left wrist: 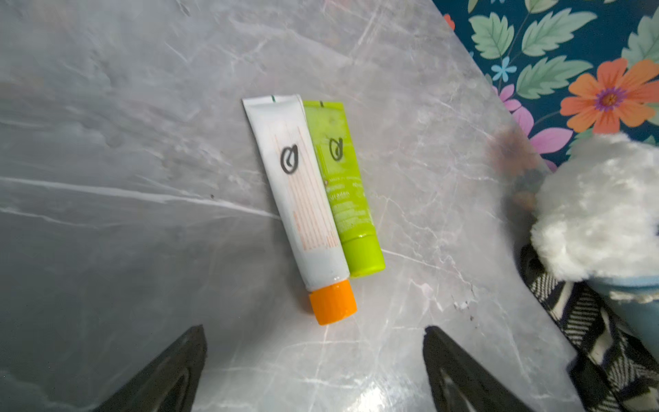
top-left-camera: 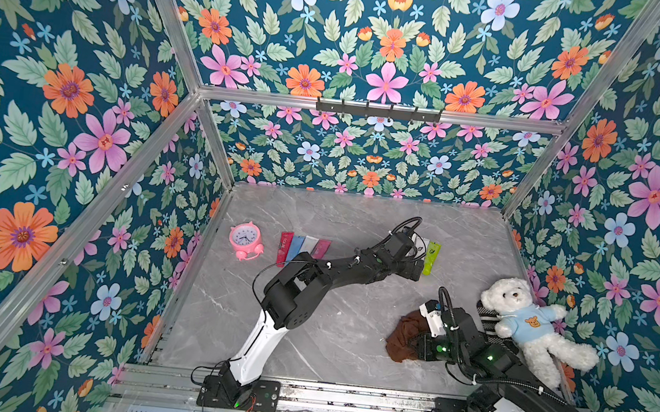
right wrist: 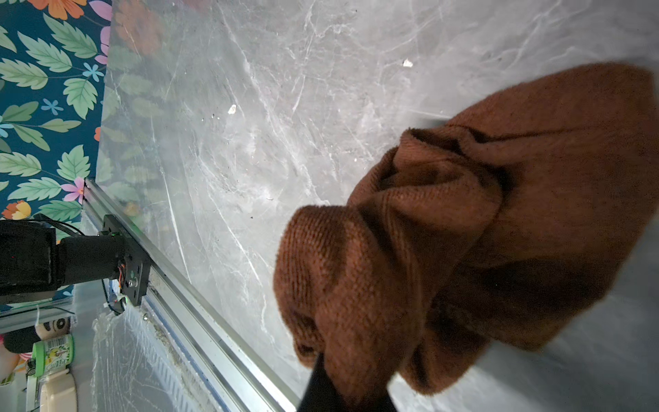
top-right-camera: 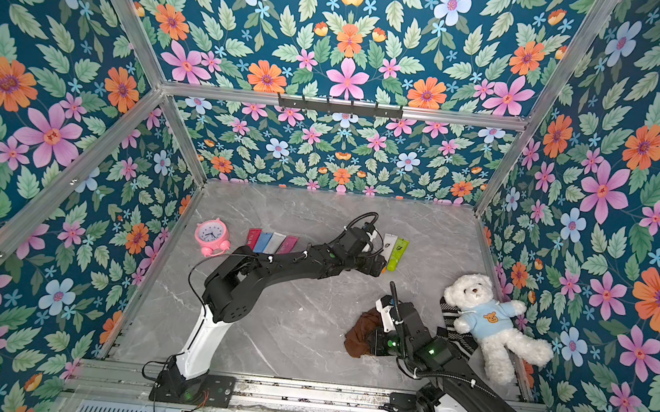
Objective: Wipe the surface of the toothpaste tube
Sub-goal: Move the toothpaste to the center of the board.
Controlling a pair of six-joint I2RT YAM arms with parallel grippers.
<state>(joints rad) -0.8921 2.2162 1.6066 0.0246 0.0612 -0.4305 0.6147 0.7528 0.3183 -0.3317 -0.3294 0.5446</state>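
Grey marble bench (top-left-camera: pixel 343 342) runs open by the front rail; there the right fingers (right wrist: pixel 317 388) are pinched tight on a bunched brown cloth (right wrist: pixel 463 232), wiping not yet begun; farther out the left fingers (left wrist: pixel 171 378) hang spread wide and empty just short of the white tube (left wrist: pixel 303 185), probably the toothpaste, lying flat against a green tube (left wrist: pixel 342 178); next it needs pinning without shoving its neighbour; teddy bear (top-left-camera: pixel 529 320) crowds the right side.
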